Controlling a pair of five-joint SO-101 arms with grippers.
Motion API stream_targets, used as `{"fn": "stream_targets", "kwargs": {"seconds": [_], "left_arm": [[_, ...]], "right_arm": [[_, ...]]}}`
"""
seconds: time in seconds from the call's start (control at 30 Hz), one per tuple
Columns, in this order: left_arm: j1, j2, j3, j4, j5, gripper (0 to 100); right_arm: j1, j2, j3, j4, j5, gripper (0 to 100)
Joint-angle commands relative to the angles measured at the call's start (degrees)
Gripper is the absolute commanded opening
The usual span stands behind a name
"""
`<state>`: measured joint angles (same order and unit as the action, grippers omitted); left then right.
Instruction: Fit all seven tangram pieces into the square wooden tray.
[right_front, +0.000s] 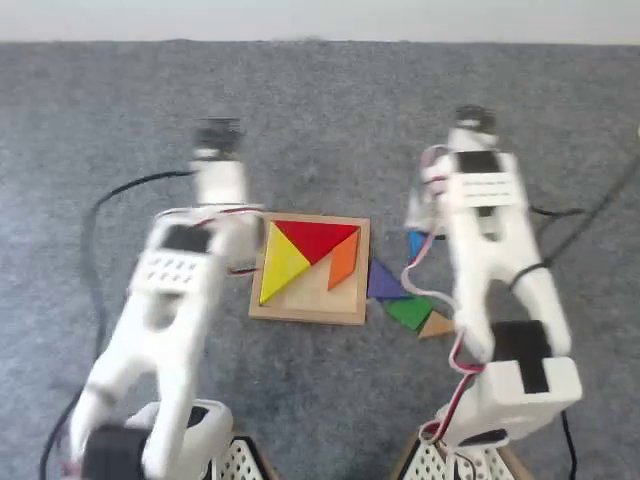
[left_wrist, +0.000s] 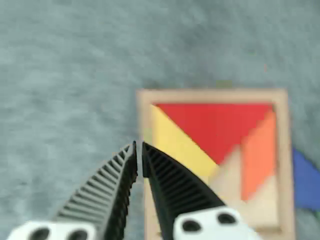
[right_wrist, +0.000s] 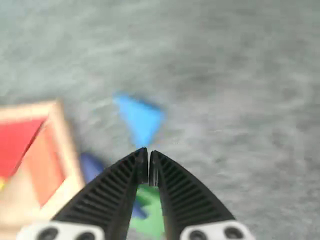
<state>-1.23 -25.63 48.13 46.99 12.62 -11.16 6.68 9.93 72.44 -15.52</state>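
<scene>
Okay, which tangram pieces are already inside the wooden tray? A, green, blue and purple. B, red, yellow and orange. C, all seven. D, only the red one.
B: the red triangle, yellow triangle and orange piece lie inside the wooden tray, while the green piece and light blue piece lie on the grey surface beside it.

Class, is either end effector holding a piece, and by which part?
Nothing is held; the left end effector and right end effector are both shut, empty.
</scene>
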Motion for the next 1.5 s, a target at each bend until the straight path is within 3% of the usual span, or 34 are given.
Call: {"fn": "stream_targets", "kwargs": {"seconds": [0.0,0.17,0.4,1.0,1.27,1.47], "left_arm": [[-6.33,-10.9,5.85,-6.42,1.85,2],[-11.78,-6.24,4.44,-6.86,3.78,2],[-12.04,0.53,1.01,-6.77,3.69,2],[-7.74,0.44,2.33,-6.77,1.67,2],[-7.74,0.44,2.51,-6.77,1.41,2],[-7.74,0.79,2.51,-6.86,1.41,2]], "right_arm": [[-11.03,-4.18,0.97,-3.12,1.14,0.6],[-22.11,0.4,3.6,-11.38,-2.9,0.6],[-23.08,9.54,0.44,-13.93,-3.25,0.6],[-14.99,13.32,-12.04,-5.05,-2.73,0.6],[-8.66,2.77,-17.49,8.22,5.01,0.6],[-1.1,-11.91,-4.75,12.53,13.8,2.5]]}}
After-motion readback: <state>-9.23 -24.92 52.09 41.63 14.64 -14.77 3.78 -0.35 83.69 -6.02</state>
